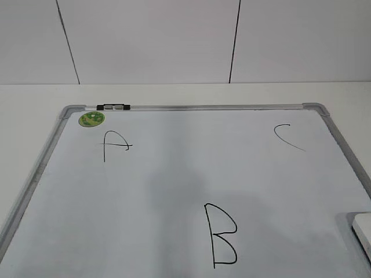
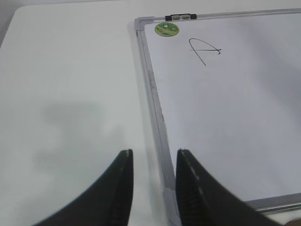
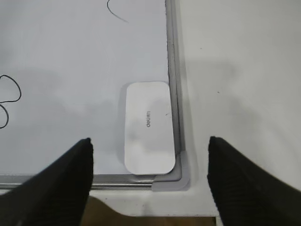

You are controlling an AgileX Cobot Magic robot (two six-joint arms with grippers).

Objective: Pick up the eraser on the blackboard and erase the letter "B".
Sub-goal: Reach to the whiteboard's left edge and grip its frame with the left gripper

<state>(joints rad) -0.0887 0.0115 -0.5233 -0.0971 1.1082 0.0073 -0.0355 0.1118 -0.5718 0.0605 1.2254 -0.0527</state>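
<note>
The blackboard (image 1: 174,191) is a white board with a grey frame lying flat on the table. A large black letter "B" (image 1: 222,243) is drawn near its front middle; part of it shows at the left edge of the right wrist view (image 3: 9,99). The white eraser (image 3: 148,127) lies in the board's front right corner, and only a sliver of it shows in the exterior view (image 1: 363,229). My right gripper (image 3: 149,141) is open and empty, above and just short of the eraser. My left gripper (image 2: 154,153) is open and empty over the board's left frame (image 2: 157,122).
A smaller "A" (image 1: 115,145) and a green round sticker (image 1: 91,119) sit at the board's far left, a curved "C" (image 1: 287,136) at far right. A black clip (image 1: 113,107) is on the top frame. The table's front edge (image 3: 155,214) lies just below the right gripper.
</note>
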